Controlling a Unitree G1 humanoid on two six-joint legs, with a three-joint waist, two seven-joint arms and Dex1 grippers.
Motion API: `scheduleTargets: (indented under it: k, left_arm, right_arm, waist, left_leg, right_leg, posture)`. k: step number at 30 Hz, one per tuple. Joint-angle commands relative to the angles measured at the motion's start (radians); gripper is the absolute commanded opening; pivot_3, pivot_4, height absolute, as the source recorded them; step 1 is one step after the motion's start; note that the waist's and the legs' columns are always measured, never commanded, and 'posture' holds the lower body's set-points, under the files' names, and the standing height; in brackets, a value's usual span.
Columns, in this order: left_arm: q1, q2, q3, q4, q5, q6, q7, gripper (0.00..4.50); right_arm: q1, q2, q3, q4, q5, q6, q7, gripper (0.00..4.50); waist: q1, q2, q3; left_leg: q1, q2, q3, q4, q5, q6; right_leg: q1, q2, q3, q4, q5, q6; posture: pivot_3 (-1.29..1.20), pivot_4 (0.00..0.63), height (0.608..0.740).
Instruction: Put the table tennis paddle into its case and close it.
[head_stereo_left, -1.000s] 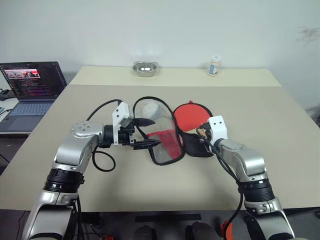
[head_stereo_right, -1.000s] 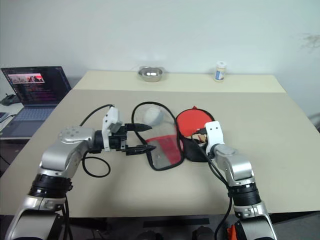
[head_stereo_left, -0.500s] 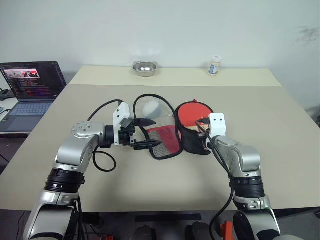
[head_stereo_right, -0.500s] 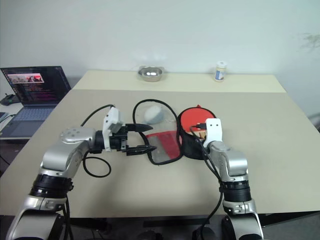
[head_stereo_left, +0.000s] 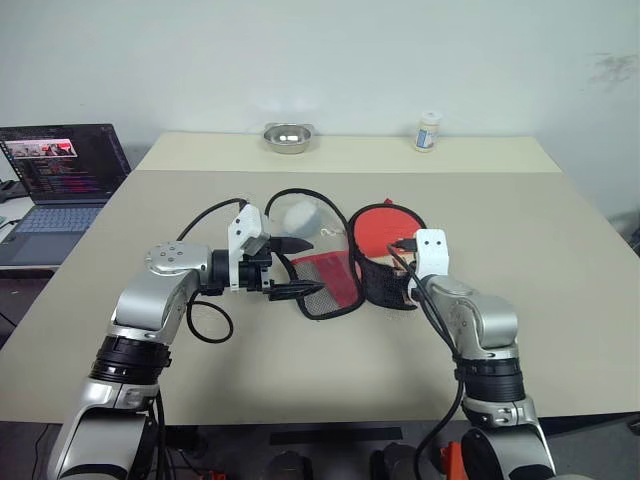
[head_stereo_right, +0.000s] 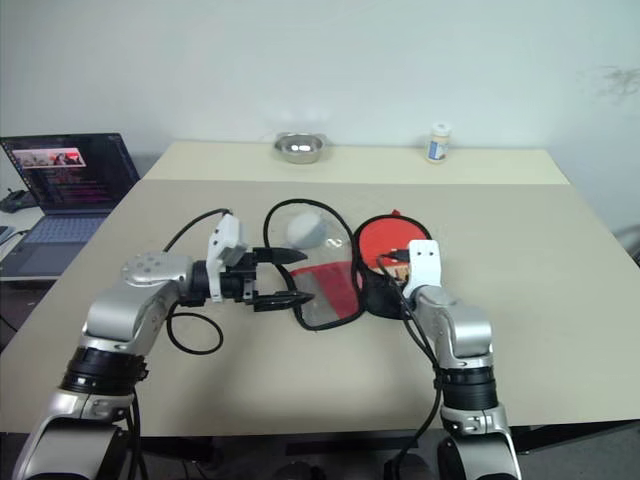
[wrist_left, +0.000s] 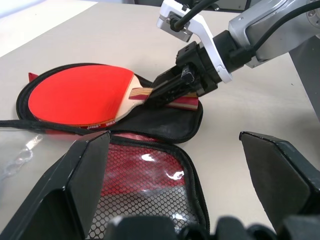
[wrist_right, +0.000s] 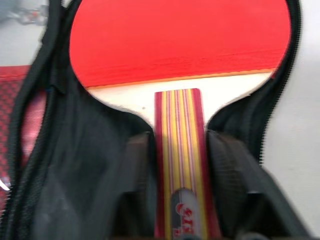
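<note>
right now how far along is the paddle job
Done: the paddle lies on the open case. In hand: the right gripper is at the handle, fingers either side; the left gripper is open by the mesh flap. Left: fold the flap over and close it.

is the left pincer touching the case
Apart. In the left wrist view the left pincer stands wide open, its fingers on either side of the case, with bare mesh and table showing between them.
</note>
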Motion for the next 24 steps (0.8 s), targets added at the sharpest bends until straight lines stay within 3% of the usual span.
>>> scheduleTargets:
  k: [1, 4, 5, 8, 15, 20, 24]
  left_arm:
    - [-0.023, -0.003, 0.008, -0.015, -0.001, -0.024, 0.001, 4.50]
    - [-0.022, -0.004, 0.007, -0.014, -0.001, -0.027, 0.000, 4.50]
    - [-0.022, -0.004, 0.008, -0.014, -0.002, -0.027, 0.000, 4.50]
    - [-0.020, -0.003, 0.011, -0.016, -0.005, -0.026, 0.002, 4.50]
    - [-0.005, 0.001, 0.029, -0.027, -0.009, -0.016, 0.030, 4.50]
    - [0.044, 0.035, 0.051, -0.035, -0.012, 0.002, 0.047, 4.50]
    - [0.075, 0.089, 0.038, 0.016, 0.044, -0.055, 0.025, 4.50]
  right_arm:
    - [-0.011, 0.010, 0.004, -0.054, 0.005, -0.020, 0.008, 3.34]
    - [-0.013, 0.021, 0.007, -0.070, 0.013, -0.016, 0.014, 4.39]
    - [-0.014, 0.023, 0.008, -0.080, 0.020, -0.010, 0.022, 4.45]
    - [-0.016, -0.010, 0.018, -0.140, 0.043, 0.026, 0.067, 4.45]
    - [0.032, -0.241, -0.034, -0.329, 0.110, 0.093, 0.226, 4.45]
    - [0.130, -0.463, -0.132, -0.477, 0.274, -0.012, 0.512, 4.45]
    - [0.192, -0.619, -0.229, -0.544, 0.434, 0.044, 0.681, 4.45]
  waist:
    - [0.000, 0.000, 0.000]
    - [0.000, 0.000, 0.000]
    - [0.000, 0.000, 0.000]
    - [0.000, 0.000, 0.000]
    - [0.004, 0.000, 0.000]
    - [0.004, 0.000, 0.000]
    - [0.000, 0.000, 0.000]
  left_leg:
    - [0.000, 0.000, 0.000, 0.000, 0.000, 0.000]
    - [0.000, 0.000, 0.000, 0.000, 0.000, 0.000]
    - [0.000, 0.000, 0.000, 0.000, 0.000, 0.000]
    - [0.000, 0.000, 0.000, 0.000, 0.000, 0.000]
    - [0.000, -0.001, 0.000, 0.000, 0.000, 0.000]
    - [0.000, -0.001, 0.000, 0.000, 0.000, 0.000]
    - [0.000, 0.000, 0.000, 0.000, 0.000, 0.000]
  right_leg:
    - [0.000, 0.000, 0.000, 0.000, 0.000, 0.000]
    - [0.000, 0.000, 0.000, 0.000, 0.000, 0.000]
    - [0.000, 0.000, 0.000, 0.000, 0.000, 0.000]
    - [0.000, 0.000, 0.000, 0.000, 0.000, 0.000]
    - [0.000, 0.000, 0.000, -0.001, 0.000, 0.000]
    - [0.000, 0.000, 0.000, -0.002, 0.000, 0.000]
    - [0.000, 0.000, -0.001, -0.001, 0.000, 0.000]
  posture:
    - [0.00, 0.150, 0.740]
    - [0.00, 0.150, 0.740]
    - [0.00, 0.150, 0.740]
    - [0.00, 0.150, 0.740]
    - [0.00, 0.150, 0.740]
    - [0.00, 0.150, 0.740]
    - [0.00, 0.150, 0.740]
